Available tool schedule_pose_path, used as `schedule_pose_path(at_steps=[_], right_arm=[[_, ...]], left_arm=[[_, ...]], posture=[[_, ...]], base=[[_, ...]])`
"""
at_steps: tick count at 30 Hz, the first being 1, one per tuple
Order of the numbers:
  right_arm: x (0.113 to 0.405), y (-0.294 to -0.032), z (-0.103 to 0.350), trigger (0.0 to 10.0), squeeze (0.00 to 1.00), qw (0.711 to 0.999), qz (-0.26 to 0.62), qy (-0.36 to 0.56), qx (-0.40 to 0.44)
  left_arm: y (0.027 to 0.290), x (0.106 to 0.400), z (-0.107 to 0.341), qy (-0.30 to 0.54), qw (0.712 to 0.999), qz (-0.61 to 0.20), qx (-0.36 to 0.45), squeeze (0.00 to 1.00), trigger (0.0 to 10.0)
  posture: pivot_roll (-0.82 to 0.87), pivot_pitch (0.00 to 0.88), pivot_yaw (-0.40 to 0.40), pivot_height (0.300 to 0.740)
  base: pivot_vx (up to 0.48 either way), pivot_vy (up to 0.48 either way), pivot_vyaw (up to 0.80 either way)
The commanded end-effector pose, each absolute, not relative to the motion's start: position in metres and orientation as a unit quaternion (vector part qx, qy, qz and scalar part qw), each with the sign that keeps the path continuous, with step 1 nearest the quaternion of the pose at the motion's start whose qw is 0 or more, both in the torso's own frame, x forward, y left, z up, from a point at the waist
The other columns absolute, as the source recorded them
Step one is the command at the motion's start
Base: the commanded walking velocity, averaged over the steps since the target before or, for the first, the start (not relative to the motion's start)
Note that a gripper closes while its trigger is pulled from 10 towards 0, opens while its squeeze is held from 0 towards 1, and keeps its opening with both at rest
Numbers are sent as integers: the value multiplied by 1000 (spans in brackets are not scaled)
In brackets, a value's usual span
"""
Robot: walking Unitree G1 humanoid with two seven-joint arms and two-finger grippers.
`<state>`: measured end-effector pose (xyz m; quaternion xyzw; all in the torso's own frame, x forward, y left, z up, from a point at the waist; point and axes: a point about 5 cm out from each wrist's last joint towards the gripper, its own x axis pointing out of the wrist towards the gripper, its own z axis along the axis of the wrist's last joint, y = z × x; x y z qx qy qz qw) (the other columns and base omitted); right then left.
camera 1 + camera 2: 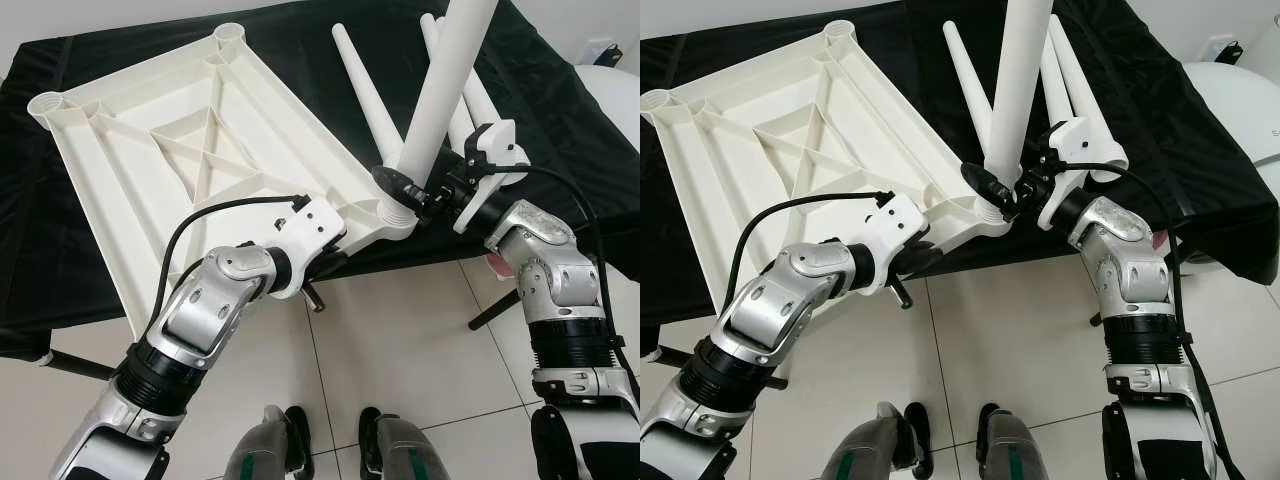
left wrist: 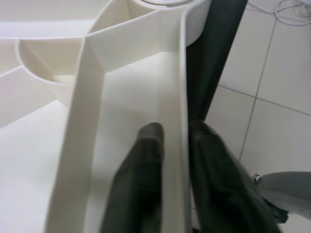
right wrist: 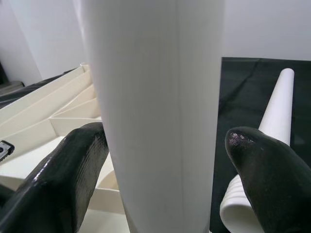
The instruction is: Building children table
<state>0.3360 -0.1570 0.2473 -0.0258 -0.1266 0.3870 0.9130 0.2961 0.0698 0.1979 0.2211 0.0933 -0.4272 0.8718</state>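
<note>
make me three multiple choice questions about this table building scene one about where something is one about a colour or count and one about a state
1. Where does the left pincer grip the upturned tabletop?
A. on the near edge rim
B. at the far corner socket
C. in the centre

2. What colour is the cloth under the parts?
A. white
B. black
C. red

3. How does the leg in the right pincer stand?
A. flat on the cloth
B. steeply upright at the tabletop's near corner socket
C. on the tiled floor

Answers:
1. A, the left wrist view shows one finger on each side of the rim wall.
2. B, the cloth is black around the white parts.
3. B, its lower end meets the near corner socket, while the spare legs lie on the cloth.
</note>
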Motion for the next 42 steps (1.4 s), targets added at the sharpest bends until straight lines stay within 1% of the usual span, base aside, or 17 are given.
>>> schedule_pose_path(at_steps=[1,6,7,9,10,19,30,38,42], right_arm=[[336,-159,248,10000,0,912,389,-132,-22],[336,-160,248,10000,0,912,388,-132,-22],[336,-160,247,10000,0,912,388,-131,-21],[336,-161,247,10000,0,912,387,-131,-21],[336,-161,247,10000,0,912,387,-132,-21],[336,-161,245,10000,0,912,388,-133,-16],[335,-162,245,10000,0,912,388,-132,-14],[335,-163,245,10000,0,912,387,-133,-14],[335,-162,245,10000,0,912,387,-133,-12]], left_arm=[[73,299,199,88,882,-409,215,1000,10000],[73,299,199,89,883,-406,217,1000,10000],[73,300,200,88,883,-405,219,769,10000],[73,300,201,87,884,-404,221,769,10000],[72,301,202,86,885,-403,218,0,10000],[66,304,205,90,899,-386,188,0,10000],[59,307,201,100,907,-372,171,0,10000],[57,310,193,112,914,-351,169,0,10000],[58,310,193,107,913,-351,178,0,10000]], posture=[[-98,216,63,740],[-98,219,63,740],[-98,219,63,740],[-98,219,63,740],[-97,219,63,740],[-98,218,66,740],[-104,217,67,740],[-104,220,66,740],[-104,220,66,740]], base=[[0,0,0],[0,0,0],[0,0,0],[0,0,0],[0,0,0],[0,0,0],[0,0,0],[0,0,0],[0,0,0]])
